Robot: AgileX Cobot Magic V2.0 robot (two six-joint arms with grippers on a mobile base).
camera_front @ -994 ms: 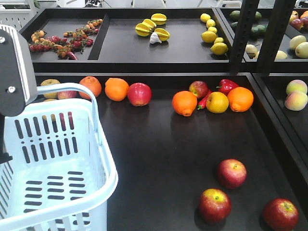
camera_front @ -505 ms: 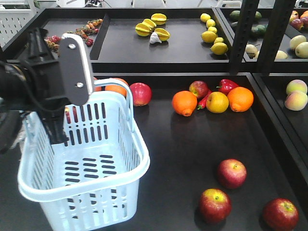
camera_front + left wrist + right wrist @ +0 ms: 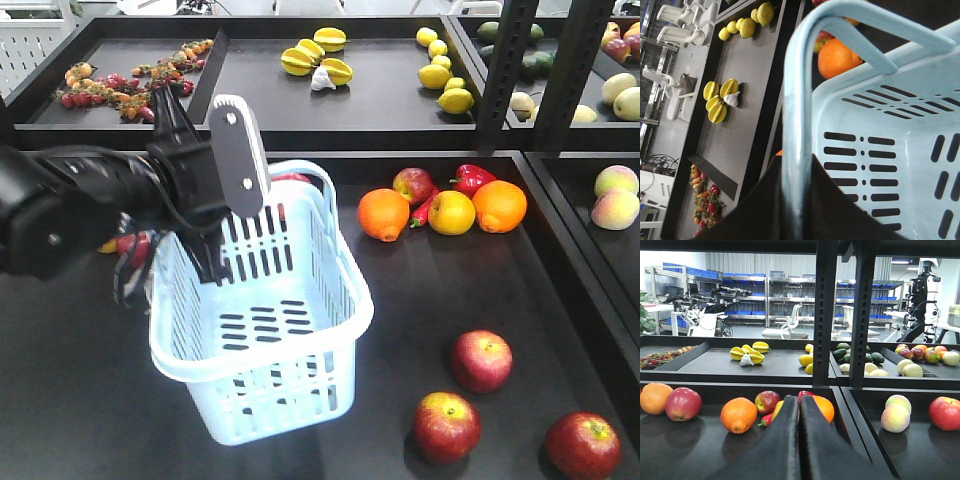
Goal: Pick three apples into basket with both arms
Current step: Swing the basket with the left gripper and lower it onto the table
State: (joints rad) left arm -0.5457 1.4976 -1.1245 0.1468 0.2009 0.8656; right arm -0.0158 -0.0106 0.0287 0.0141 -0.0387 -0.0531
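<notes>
Left gripper (image 3: 796, 164) clamps basket (image 3: 270, 400) handle; plastic likely light, flexy. Right gripper (image 3: 799, 403) closed, empty; apples (image 3: 481, 360) probably firm, slick: grasp mid-girth

The black lower tray (image 3: 330, 330) carries three red, yellow-patched apples at its front right, near each other but not touching: the rear apple (image 3: 481, 360), the middle apple (image 3: 447, 426) and the corner apple (image 3: 583, 445). Along its back edge lie an orange (image 3: 383, 214), a smaller red apple (image 3: 412, 185), a red pepper (image 3: 470, 179), a yellow fruit (image 3: 452, 212) and a second orange (image 3: 499, 206), closely bunched. The upper shelf (image 3: 270, 100) behind it holds star fruits (image 3: 317, 57), lemons (image 3: 443, 68) and strung small fruits (image 3: 125, 85).
</notes>
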